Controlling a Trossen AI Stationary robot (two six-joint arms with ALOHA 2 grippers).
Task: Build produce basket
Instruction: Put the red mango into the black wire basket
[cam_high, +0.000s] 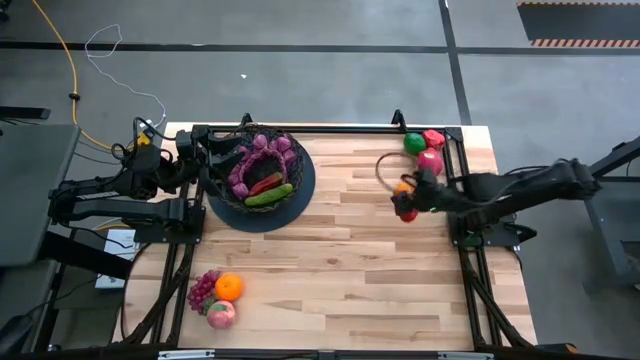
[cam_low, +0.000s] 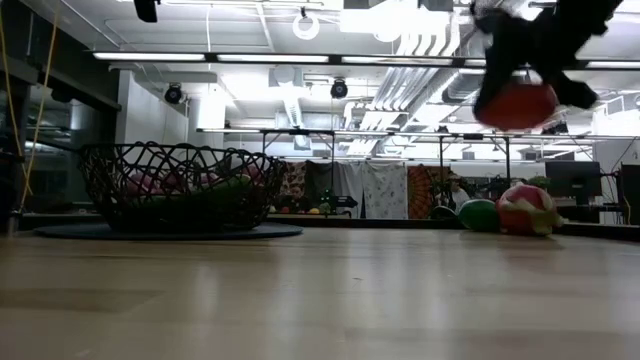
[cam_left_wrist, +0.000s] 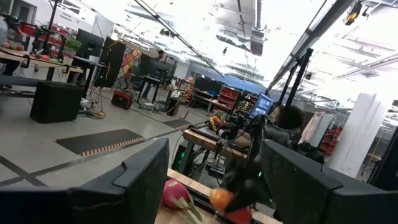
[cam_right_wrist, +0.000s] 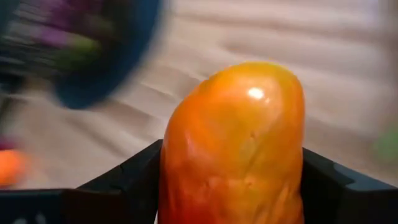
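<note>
Right gripper (cam_high: 408, 200) clamps the glossy red-orange mango (cam_right_wrist: 233, 149) across its middle, lifted above the table's right side; smooth, rigid, likely slippery, so a mid-body grip suits.

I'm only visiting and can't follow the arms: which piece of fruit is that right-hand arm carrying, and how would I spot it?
Start at the wooden table and go to its right side, where the right gripper hangs in the air. Its fingers are closed on the mango, lifted clear of the tabletop. It is smooth, oblong and orange-red, unlike the round green and red peppers lying behind it.
</note>
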